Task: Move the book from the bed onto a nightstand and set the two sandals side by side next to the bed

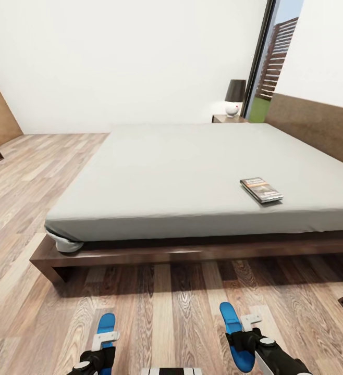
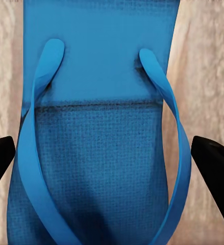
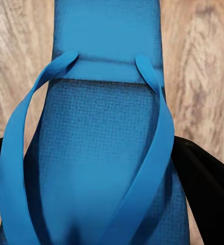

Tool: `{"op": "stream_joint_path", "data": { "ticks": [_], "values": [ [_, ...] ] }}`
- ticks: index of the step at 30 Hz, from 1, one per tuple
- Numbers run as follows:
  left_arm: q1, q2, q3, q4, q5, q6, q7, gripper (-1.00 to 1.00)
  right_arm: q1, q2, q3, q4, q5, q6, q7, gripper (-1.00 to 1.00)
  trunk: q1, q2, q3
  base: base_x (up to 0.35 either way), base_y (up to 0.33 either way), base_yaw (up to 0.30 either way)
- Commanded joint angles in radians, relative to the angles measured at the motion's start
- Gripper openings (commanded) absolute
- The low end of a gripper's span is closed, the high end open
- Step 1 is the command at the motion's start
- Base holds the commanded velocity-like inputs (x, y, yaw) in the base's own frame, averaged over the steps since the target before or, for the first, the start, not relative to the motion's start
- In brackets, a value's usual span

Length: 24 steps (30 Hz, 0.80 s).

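Bed [image 1: 192, 172]: a low double bed with a dark wood frame and a plain grey mattress was recorded across the middle of the head view, on a wood-plank floor [image 1: 171, 297].

Book [image 1: 261, 189]: a thin paperback was noted lying flat on the mattress, toward the right and near the front edge.

Nightstand [image 1: 228, 119]: a dark cabinet was seen beyond the far side of the bed, beside the window, with a dark-shaded lamp [image 1: 235, 96] standing on it.

Left sandal [image 1: 106, 333]: a blue sole was logged in front of the bed, straddled by the left gripper [image 1: 99, 358]. In the left wrist view the sandal [image 2: 99, 127] was flanked by a dark finger [image 2: 214, 163] on each side; contact could not be told.

Right sandal [image 1: 233, 333]: a second blue sole was logged well apart from the first, straddled by the right gripper [image 1: 243, 341]. In the right wrist view the sandal [image 3: 104, 153] was met at its edge by a dark finger [image 3: 201, 173]; a firm grasp could not be told.
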Motion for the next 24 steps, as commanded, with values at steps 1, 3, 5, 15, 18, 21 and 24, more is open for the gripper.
{"op": "stream_joint_path", "data": {
  "ticks": [1,3,5,15,18,21,24],
  "values": [
    [0.000,0.000,-0.006,0.001,0.009,-0.005,0.003,-1.00,0.000,-0.001,0.005,-0.002,-0.002,0.006,0.001,-1.00,0.000,0.000,-0.001,0.000,0.000,0.000],
    [-0.001,0.000,-0.006,0.000,0.009,-0.005,0.003,-1.00,0.000,0.000,0.004,-0.002,-0.002,0.006,0.002,-1.00,0.000,0.000,-0.001,0.000,0.000,0.000],
    [-0.002,0.000,-0.006,0.000,0.009,-0.005,0.002,-1.00,0.000,0.004,0.003,-0.005,-0.002,0.007,0.002,-1.00,0.000,0.000,-0.001,0.000,0.000,0.000],
    [-0.006,0.001,-0.007,-0.118,0.008,0.036,-0.001,-1.00,-0.039,0.010,0.003,-0.015,-0.002,0.020,0.002,-1.00,0.002,-0.002,-0.024,0.000,0.000,0.000],
    [-0.009,0.001,-0.008,-0.154,0.008,0.057,-0.001,-1.00,-0.049,0.011,0.003,-0.013,-0.002,0.020,0.002,-1.00,0.002,-0.002,-0.024,0.000,0.000,0.000],
    [-0.010,0.003,-0.014,-0.173,0.008,0.072,0.000,-1.00,-0.053,0.010,0.007,-0.009,-0.002,0.019,0.002,-1.00,0.004,-0.002,-0.036,0.000,0.000,0.000],
    [-0.010,0.004,-0.025,-0.176,0.008,0.074,0.001,-1.00,-0.054,0.009,0.013,-0.008,-0.002,0.017,0.002,-1.00,0.005,-0.003,-0.047,0.000,0.000,0.000]
  ]
}}
